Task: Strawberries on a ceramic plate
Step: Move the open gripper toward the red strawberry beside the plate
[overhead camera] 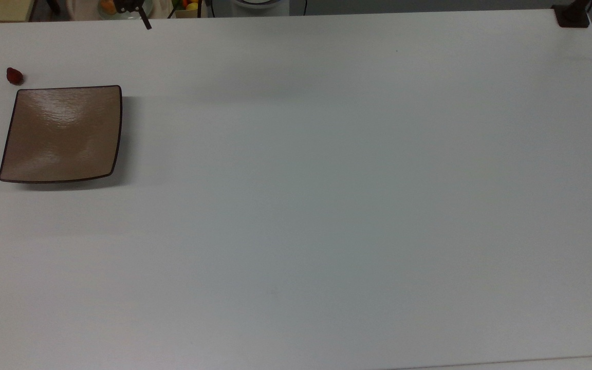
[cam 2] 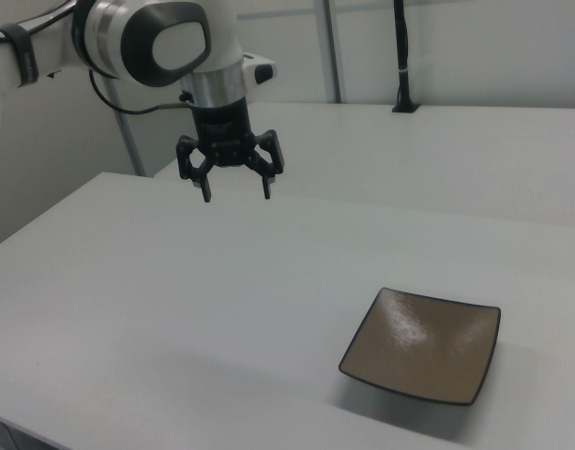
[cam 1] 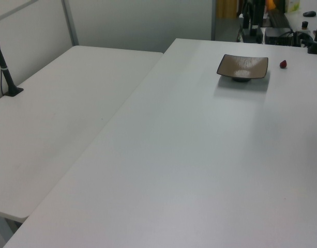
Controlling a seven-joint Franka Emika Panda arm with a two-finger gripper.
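Altogether we count one strawberry [overhead camera: 14, 75] and one ceramic plate [overhead camera: 62, 133], both on the white bench [overhead camera: 327, 205]; the strawberry lies just off the plate's corner, at the top view's upper left. In the right view we see the gripper [cam 2: 236, 194] hanging above the bench, jaws spread wide and empty, well apart from the plate.

The ceramic plate [cam 2: 421, 344] has a glossy, glazed tan-brown face that throws pale highlights, edged by a thin dark rim, while the bench [overhead camera: 327, 180] under it is a smooth, matt white sheet with soft, dull reflections. The strawberry [overhead camera: 14, 75] looks dark red with a faint sheen. In the right view the claw [cam 2: 236, 190] is matt black, like hard plastic or painted metal, below a smooth, glossy white arm shell [cam 2: 156, 37] with a dark inset.
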